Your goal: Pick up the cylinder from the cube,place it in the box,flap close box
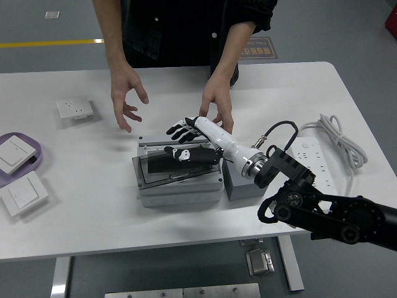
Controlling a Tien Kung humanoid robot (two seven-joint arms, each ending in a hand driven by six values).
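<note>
The robot's right hand (189, 138) lay with fingers spread on the lowered lid of the grey plastic box (178, 180) at the white table's (87, 205) middle, beside a grey cube (239, 181). A person's hands (126, 96) hovered behind.

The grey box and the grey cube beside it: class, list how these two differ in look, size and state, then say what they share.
1. The grey box is wide and flat; the grey cube is smaller and blockier.
2. The box has a hinged lid with a dark window; the cube looks plain.
3. The robot's right hand rests on the box's lid, which lies slightly askew; nothing lies on the cube's visible top.

Both are grey and sit side by side on the white table.
</note>
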